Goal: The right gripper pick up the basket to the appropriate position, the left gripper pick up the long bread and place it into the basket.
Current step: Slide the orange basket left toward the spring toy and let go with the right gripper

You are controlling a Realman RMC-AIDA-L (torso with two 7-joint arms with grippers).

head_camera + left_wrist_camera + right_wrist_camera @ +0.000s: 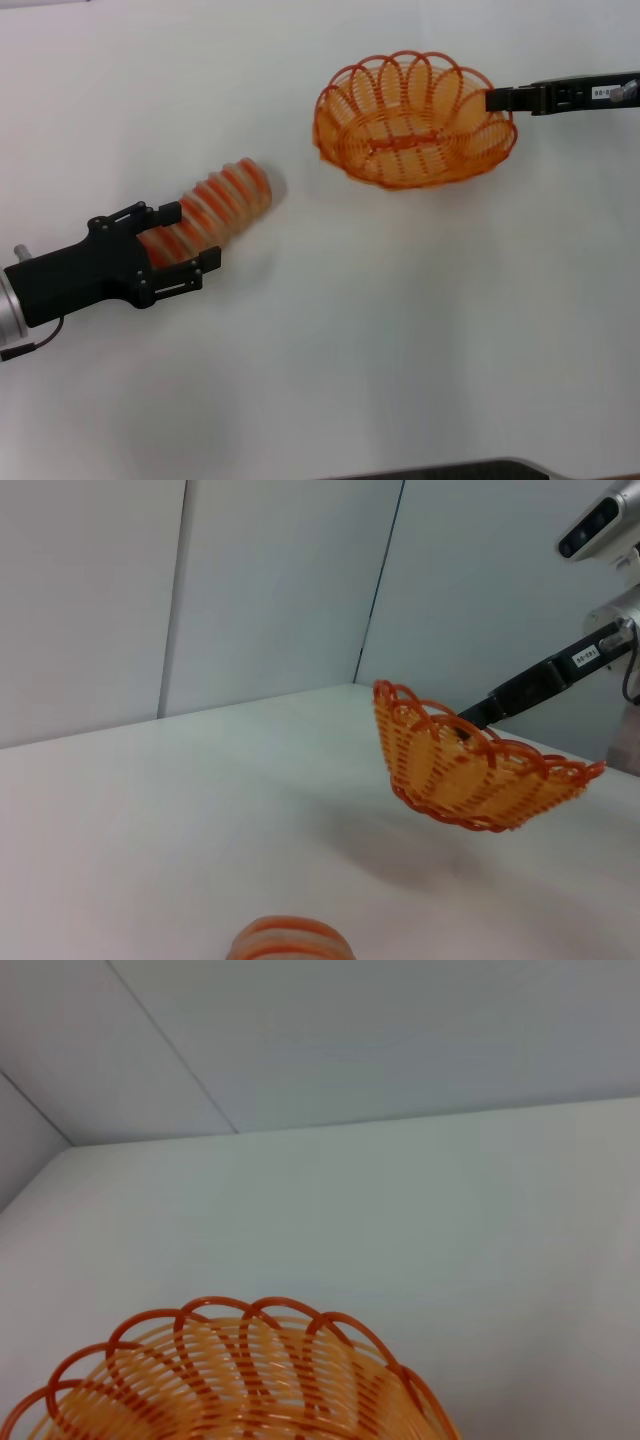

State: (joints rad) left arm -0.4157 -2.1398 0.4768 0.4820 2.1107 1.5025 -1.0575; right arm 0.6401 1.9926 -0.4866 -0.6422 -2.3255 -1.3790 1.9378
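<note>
The orange wire basket (415,120) hangs tilted above the white table at the upper right of the head view. My right gripper (498,100) is shut on its right rim. The basket also shows in the left wrist view (470,770), lifted with a shadow beneath it, and its rim fills the bottom of the right wrist view (230,1380). My left gripper (180,240) at the left is shut on the long bread (215,205), which points up and right toward the basket. The bread's end shows in the left wrist view (290,942).
The white table (400,330) spreads between the two arms. A dark edge (480,470) runs along the bottom of the head view. Grey wall panels (200,590) stand behind the table.
</note>
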